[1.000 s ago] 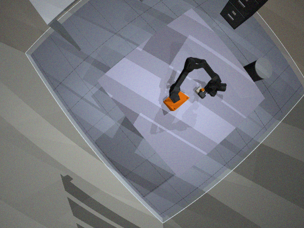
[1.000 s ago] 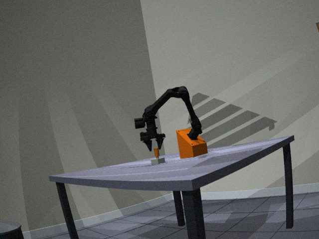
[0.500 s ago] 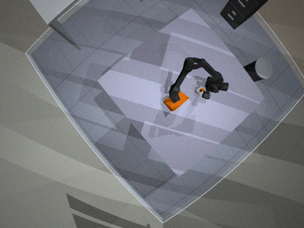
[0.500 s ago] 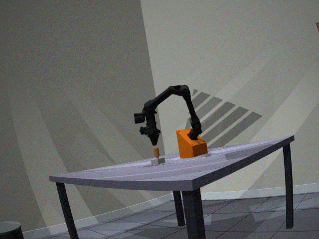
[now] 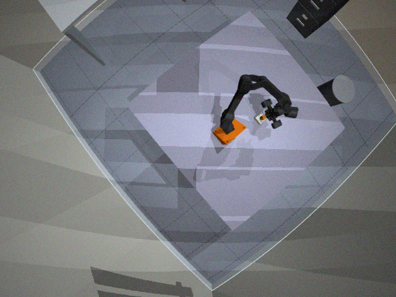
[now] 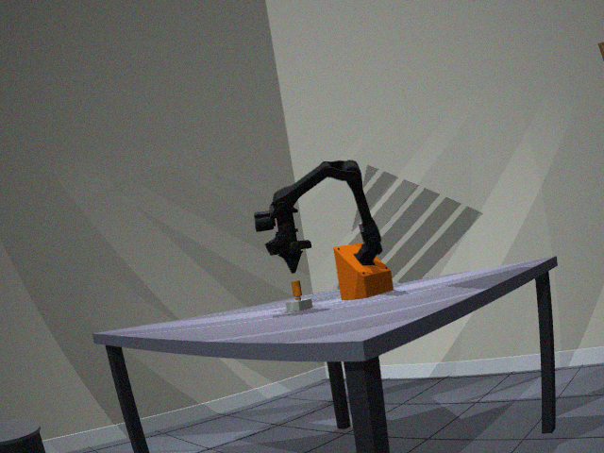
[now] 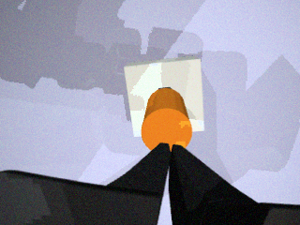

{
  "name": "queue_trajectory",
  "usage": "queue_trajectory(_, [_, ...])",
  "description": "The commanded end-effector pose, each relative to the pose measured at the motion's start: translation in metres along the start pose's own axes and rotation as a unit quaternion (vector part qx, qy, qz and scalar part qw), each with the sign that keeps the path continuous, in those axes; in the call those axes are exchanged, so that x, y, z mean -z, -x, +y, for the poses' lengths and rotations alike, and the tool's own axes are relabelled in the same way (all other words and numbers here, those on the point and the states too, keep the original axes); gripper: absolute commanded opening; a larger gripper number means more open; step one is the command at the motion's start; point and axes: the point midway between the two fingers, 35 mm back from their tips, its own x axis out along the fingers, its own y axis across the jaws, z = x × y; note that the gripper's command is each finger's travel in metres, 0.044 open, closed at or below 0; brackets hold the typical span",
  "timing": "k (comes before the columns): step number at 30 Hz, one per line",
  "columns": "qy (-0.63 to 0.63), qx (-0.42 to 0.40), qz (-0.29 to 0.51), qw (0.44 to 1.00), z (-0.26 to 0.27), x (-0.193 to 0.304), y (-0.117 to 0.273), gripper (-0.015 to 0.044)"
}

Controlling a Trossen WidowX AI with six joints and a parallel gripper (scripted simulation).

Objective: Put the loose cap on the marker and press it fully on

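The cap [image 6: 295, 288] sits on the marker, which stands in the block [image 6: 298, 305] on the table [image 6: 341, 331], a little way from the arm's orange base [image 6: 361, 277]. In the wrist view we look down on the cap's round orange top [image 7: 167, 127] with the pale block [image 7: 194, 80] beneath it; the marker's own body is hidden under the cap, so we cannot tell from these views whether it has clicked fully home.

The long axis runs vertical, the capped end pointing straight up and the lower end in the block. It looks upright in the exterior view, with no lean we can make out.

Our gripper [image 6: 293, 267] hangs above the cap with a visible gap between them, apart and not touching. Its fingers are clenched together on nothing, tips meeting in a point aimed down at the cap [image 7: 169, 152].

We judge that the cap has been placed and let go, and that the closed tips are set up as a pusher. The next move would call for a straight descent along the marker's axis, centred on the cap's top, so the push does not tip it. After that, the arm moves clear.
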Motion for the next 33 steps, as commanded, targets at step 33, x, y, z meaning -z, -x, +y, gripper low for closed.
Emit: queue_trajectory(33, [0.119,0.002,0.004,0.993,0.001,0.002,-0.027,0.0])
